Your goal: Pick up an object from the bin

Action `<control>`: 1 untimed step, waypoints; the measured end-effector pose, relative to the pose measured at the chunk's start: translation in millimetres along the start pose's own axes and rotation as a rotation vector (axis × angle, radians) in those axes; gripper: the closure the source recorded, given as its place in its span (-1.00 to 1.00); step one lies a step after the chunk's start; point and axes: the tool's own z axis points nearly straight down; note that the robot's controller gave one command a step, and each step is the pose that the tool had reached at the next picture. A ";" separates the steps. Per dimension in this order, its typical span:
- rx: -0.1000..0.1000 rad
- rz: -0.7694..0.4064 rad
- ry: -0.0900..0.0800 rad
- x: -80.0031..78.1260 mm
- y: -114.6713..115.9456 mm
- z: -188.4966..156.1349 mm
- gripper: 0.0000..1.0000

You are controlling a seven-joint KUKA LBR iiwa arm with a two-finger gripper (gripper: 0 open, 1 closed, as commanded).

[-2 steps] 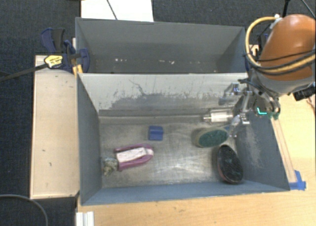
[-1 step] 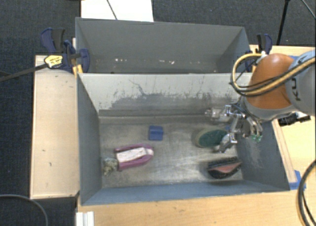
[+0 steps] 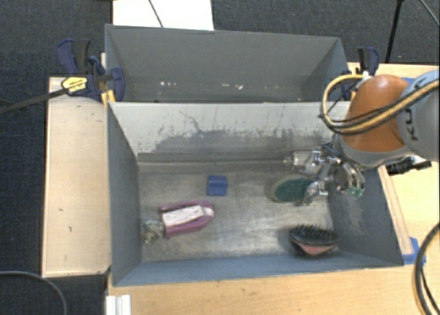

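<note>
— What's in the grey metal bin (image 3: 227,128), starting at the side away from the arm?

— Farthest left of the jaws, well apart from them, lies a pink and purple tube-shaped pack with a white label (image 3: 185,217), flat on the floor. A small pale lump (image 3: 150,230) sits at the end of the pack that points away from the jaws. I can't make out what it is.

— And closer in?

— A small blue block (image 3: 216,184) stands alone, between the pack and the jaws and a little nearer the back wall than the pack. It touches nothing.

— Where's the gripper (image 3: 313,181) itself?

— Low in the right part of the bin, under the arm's orange cover (image 3: 375,117) with its looped cables. Just left of the jaws, right up against them, lies a dark green flat round pad (image 3: 290,188). Its right edge runs under the metal of the tool, so that's the thing the gripper is at.

— Are the jaws wide, narrow, closed on it?

— I can't tell. The metal parts blur together there, and I see nothing plainly held between them.

— Anything else nearby?

— In front of the jaws, near the front wall, a black hairbrush with a pink rim (image 3: 314,239) lies apart from the pad.
</note>
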 end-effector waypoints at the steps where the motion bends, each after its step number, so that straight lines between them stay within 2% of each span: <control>1: 0.003 -0.030 -0.011 10.2 10.0 -180.8 1.00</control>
